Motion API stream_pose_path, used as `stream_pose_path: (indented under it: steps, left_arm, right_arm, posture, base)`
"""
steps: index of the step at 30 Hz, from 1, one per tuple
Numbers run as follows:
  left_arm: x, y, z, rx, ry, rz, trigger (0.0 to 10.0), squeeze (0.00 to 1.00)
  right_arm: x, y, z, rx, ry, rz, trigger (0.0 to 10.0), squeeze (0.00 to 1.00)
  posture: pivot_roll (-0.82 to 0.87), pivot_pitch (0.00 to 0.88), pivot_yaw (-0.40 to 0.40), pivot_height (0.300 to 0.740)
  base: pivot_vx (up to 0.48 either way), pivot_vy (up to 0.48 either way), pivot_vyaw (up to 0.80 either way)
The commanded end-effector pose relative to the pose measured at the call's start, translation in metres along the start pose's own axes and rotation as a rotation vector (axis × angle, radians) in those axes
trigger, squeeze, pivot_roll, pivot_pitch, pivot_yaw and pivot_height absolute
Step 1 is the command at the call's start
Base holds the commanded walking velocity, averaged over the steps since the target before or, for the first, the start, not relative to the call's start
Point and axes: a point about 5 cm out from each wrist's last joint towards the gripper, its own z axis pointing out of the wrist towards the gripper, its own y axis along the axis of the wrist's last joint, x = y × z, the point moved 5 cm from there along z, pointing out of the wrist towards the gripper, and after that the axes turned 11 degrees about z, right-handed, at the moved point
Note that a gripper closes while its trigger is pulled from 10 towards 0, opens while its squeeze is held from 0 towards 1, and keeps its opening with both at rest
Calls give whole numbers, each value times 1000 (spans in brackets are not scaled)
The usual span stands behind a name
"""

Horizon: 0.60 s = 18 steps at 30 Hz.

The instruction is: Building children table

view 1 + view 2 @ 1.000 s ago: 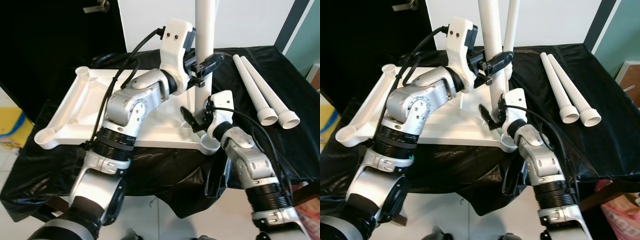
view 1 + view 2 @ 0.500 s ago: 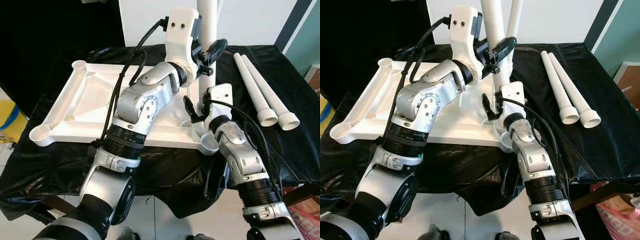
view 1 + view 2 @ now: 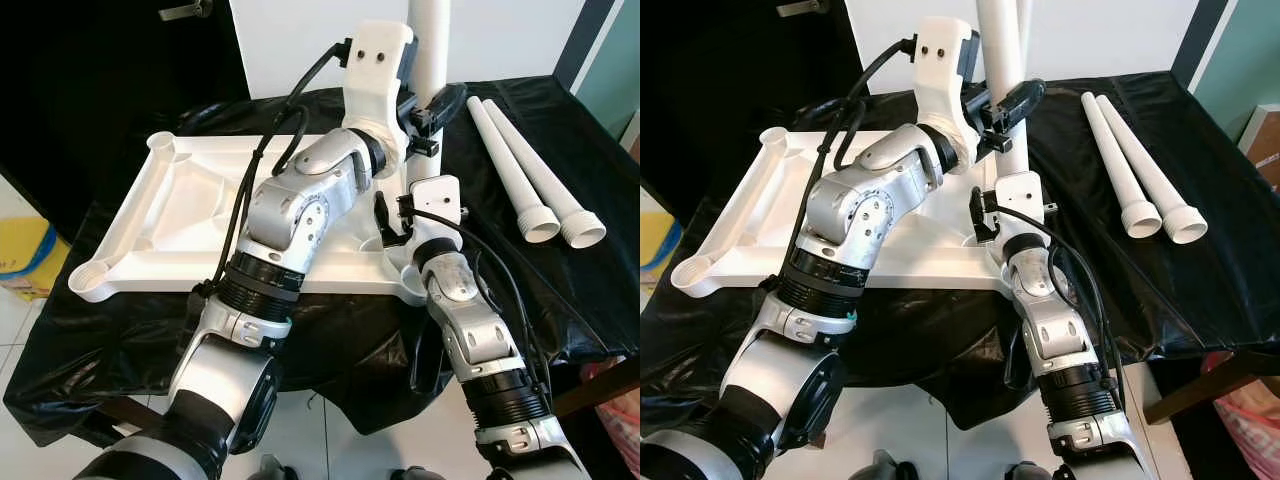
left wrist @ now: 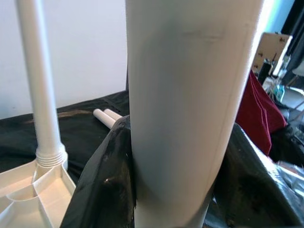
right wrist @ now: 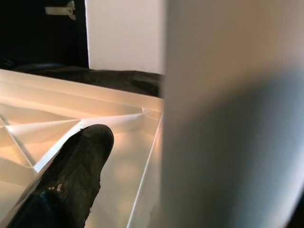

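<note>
Between left claw (image 3: 1008,108) fingers: upright white leg (image 3: 432,40), clenched. Right claw (image 3: 392,222) lower on same leg, fingers spread. Tabletop (image 3: 190,215) upside-down on bench (image 3: 590,170); 2 spare legs (image 3: 530,170) right of claws.

A tabletop (image 3: 190,225) is laid upside down on a covered table (image 3: 520,290). A leg (image 3: 430,60) is stood upright at its near right corner, with a second leg (image 3: 1023,25) upright behind it. Two loose legs (image 3: 525,170) are laid side by side on the cover, well to the right of the tabletop.
</note>
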Motion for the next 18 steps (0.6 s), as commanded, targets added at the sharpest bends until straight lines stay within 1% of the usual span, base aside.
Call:
stream_pose_path:
  steps: [1,2,3,7,13,16,17,18]
  left_arm:
    - [-23,6,5,-27,-113,25,10000,0]
    - [-25,6,5,-28,-122,40,10000,0]
    - [-27,5,6,-27,-126,46,10000,0]
    - [-30,6,6,-35,-133,32,10000,0]
    - [-28,6,7,-36,-123,35,10000,0]
    - [-26,4,7,-35,-115,41,10000,0]
    - [-25,4,7,-36,-113,43,10000,0]
    - [-25,5,7,-37,-111,44,10000,0]
  right_arm:
    - [19,7,-1,-25,67,-15,10000,0]
    - [21,7,-1,-23,76,-23,10000,0]
    - [21,6,-1,-13,73,2,10000,0]
    - [17,4,-1,-4,56,31,10000,0]
    - [13,5,0,-12,32,36,10000,0]
    - [10,6,1,-17,16,59,10000,0]
    - [8,6,1,-18,7,74,9412,0]
    - [7,7,1,-20,-1,86,7608,0]
  posture:
    - [-138,99,96,740]
    - [-140,97,96,740]
    - [-140,98,95,740]
    - [-141,97,92,740]
    - [-141,92,89,740]
    - [-141,87,84,740]
    - [-141,84,81,740]
    - [-142,81,79,740]
  base:
    - [0,0,0]
    - [0,0,0]
    - [0,0,0]
    - [0,0,0]
    - [0,0,0]
    - [0,0,0]
    - [0,0,0]
    - [0,0,0]
